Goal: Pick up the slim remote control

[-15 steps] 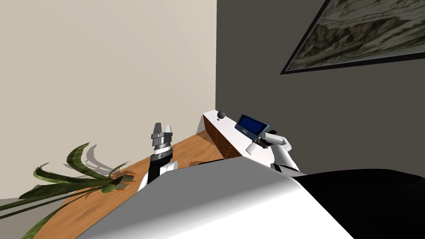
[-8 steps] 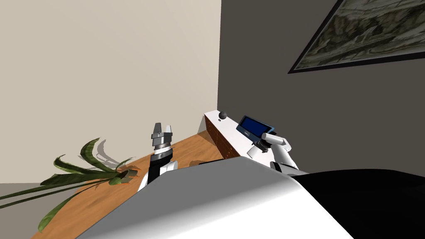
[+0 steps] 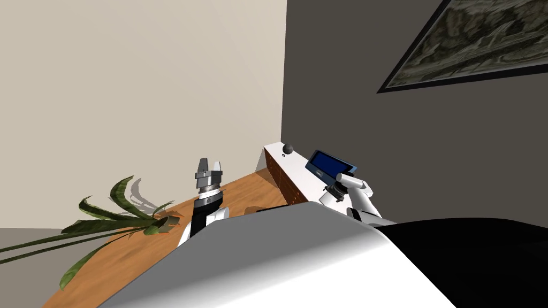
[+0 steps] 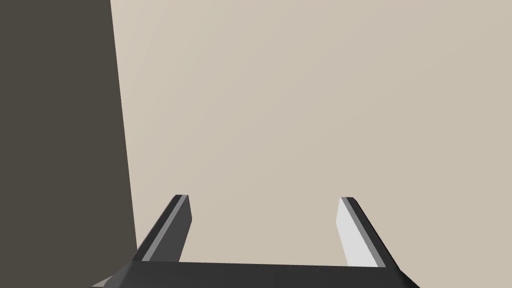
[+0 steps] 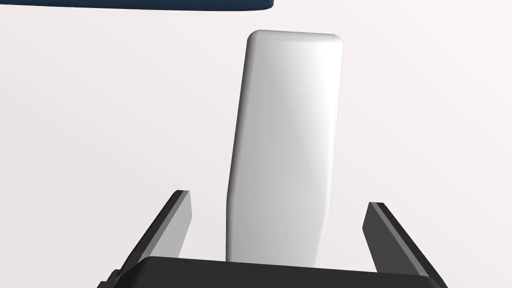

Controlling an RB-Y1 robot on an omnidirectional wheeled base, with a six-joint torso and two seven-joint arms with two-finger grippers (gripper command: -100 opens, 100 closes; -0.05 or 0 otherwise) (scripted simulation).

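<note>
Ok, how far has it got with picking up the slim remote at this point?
Done: the right gripper is at the light grey remote, which lies flat on the white cabinet top near a dark blue device. In hand: the open fingers straddle its near end, apart from its sides. To do: closing and lifting. The left gripper is open, held upright away from the cabinet.

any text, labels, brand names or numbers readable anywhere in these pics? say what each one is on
No text can be read in any view.
remote control: plain white, with no label, buttons or brand drawn on it.
blue screen: blank blue; the faint pale marks on its dark lower edge are too small to read.
framed picture: a mottled grey-green image with no lettering.
</note>
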